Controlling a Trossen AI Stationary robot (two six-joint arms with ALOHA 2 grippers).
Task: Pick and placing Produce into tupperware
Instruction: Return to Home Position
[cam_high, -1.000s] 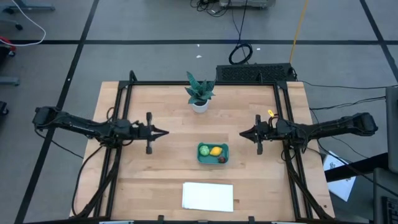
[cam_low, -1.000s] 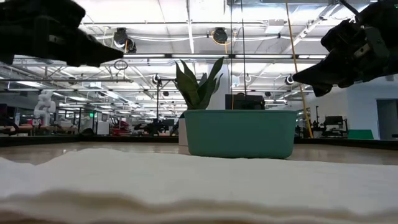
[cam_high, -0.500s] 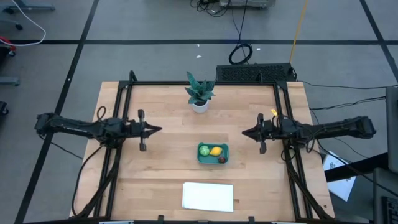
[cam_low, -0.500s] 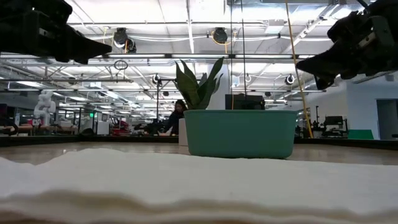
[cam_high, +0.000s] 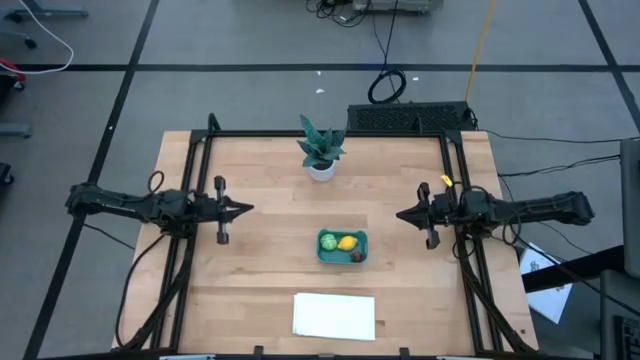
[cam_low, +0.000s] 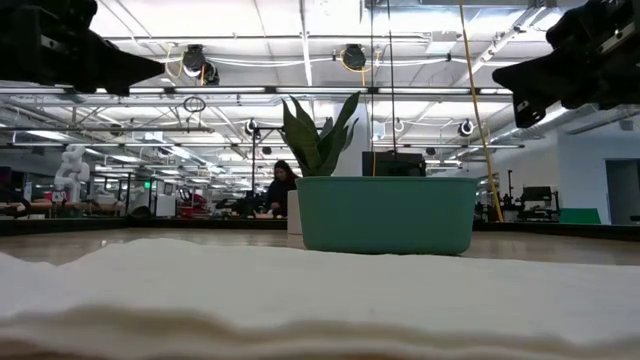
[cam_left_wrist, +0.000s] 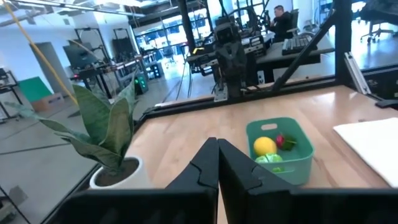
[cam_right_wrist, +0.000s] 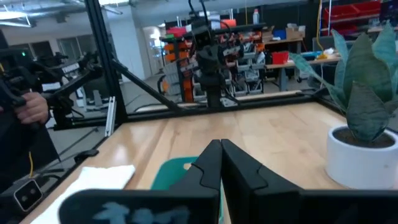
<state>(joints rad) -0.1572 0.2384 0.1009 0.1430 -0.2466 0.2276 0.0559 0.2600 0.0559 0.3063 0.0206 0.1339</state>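
Note:
The teal tupperware (cam_high: 342, 246) stands on the table's middle and holds the produce: a light-green piece (cam_high: 328, 241), a yellow piece (cam_high: 347, 242) and a small dark red piece (cam_high: 357, 255). The left wrist view shows them too, inside the tupperware (cam_left_wrist: 278, 149). My left gripper (cam_high: 250, 208) hovers shut above the table, left of the tupperware, pointing level toward it. My right gripper (cam_high: 399, 215) hovers shut to its right, pointing back at it. Neither holds anything.
A potted plant (cam_high: 321, 148) stands at the table's far middle. A white flat sheet (cam_high: 334, 315) lies near the front edge. A black frame (cam_high: 325, 134) runs around the tabletop. A person's hand (cam_right_wrist: 28, 106) shows beyond the table in the right wrist view.
Both grippers have drawn back from the tupperware, shut and empty: my left toward the table's left edge, my right toward its right edge, each rising a little. The tupperware and the produce have stayed put.

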